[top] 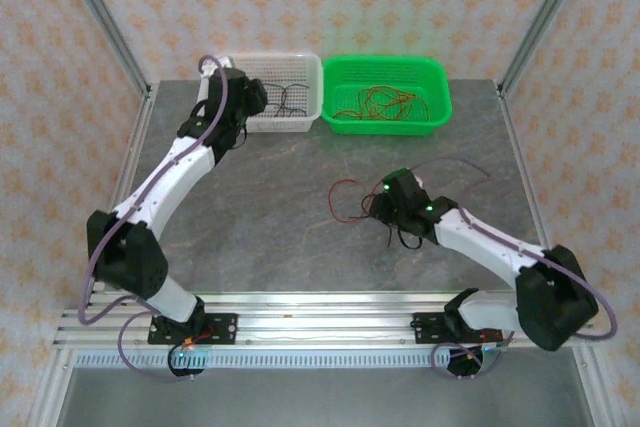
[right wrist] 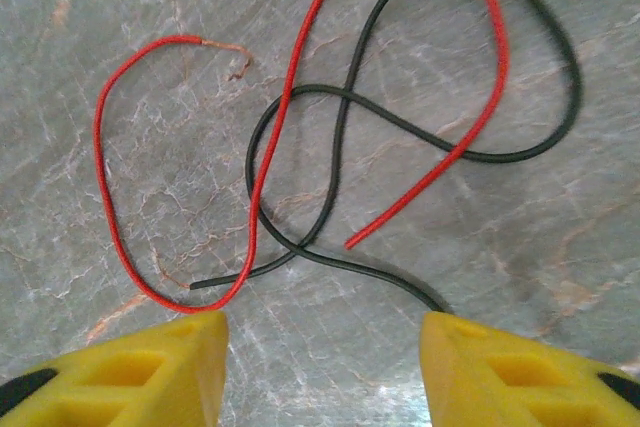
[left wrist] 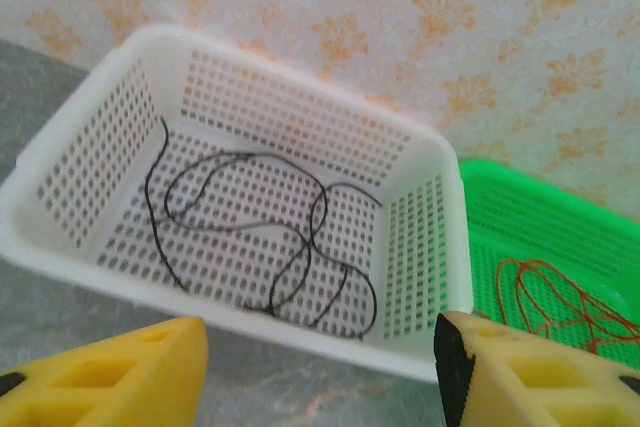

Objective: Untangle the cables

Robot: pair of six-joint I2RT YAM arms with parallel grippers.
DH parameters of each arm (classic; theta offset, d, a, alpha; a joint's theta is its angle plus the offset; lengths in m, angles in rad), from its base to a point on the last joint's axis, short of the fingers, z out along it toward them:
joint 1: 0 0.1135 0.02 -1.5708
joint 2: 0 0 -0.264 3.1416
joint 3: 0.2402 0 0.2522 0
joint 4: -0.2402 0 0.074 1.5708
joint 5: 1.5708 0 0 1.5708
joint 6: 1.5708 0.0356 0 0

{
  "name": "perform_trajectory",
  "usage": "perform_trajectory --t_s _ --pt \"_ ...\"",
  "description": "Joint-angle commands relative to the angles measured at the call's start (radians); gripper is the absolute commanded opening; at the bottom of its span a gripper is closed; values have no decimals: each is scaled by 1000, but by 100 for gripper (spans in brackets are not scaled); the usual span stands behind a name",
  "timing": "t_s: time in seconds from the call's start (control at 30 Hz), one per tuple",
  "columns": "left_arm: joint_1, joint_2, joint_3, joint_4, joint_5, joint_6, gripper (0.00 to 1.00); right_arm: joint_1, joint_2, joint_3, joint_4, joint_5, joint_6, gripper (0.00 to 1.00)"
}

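- Right gripper (right wrist: 320,372): yellow fingers apart, holding nothing. Just ahead of them a red cable (right wrist: 100,157) and a black cable (right wrist: 340,147) lie crossed, and the black tail runs to the right-hand finger.
- Best move, likely: pinch one free end clear of the crossings, then lift slowly.
- Left gripper (left wrist: 320,372): fingers apart and empty, with a white basket (left wrist: 420,217) ahead.
- No readable writing anywhere.

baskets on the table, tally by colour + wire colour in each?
White basket: 1, black wires inside
Green basket: 1, red-orange wires inside
Total: 2 baskets
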Motion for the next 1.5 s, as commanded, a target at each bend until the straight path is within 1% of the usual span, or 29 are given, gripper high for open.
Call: perform_trajectory --t_s 0.0,0.07,0.2,0.27,0.43,0.53,0.8,1.03,1.17,1.23,1.47 --pt "4 -56 -126 29 59 -66 62 23 86 74 -25 44 -14 50" --pt "-3 -103 -194 48 69 -76 61 36 155 119 -29 44 -24 48" --pt "-12 -154 -271 47 75 -76 61 44 258 177 -21 58 -26 46" --pt "-13 -167 -293 42 80 -72 61 44 294 194 -19 71 -22 44" --pt "-15 -195 -327 35 77 -62 61 44 354 213 1 87 -15 36" --pt "-15 -203 -331 35 75 -59 61 44 379 220 19 86 -14 32" --pt "-15 -222 -332 20 59 -49 61 44 412 234 46 91 -15 28" --pt "-15 -243 -331 9 54 -46 61 44 429 245 61 85 -18 27" --pt "-15 -251 -330 6 54 -45 61 44 420 249 64 91 -17 32" --pt "-15 -250 -332 5 54 -45 61 44 423 251 63 93 -17 33" --pt "-16 -244 -334 11 62 -45 61 44 454 246 84 91 -14 26"
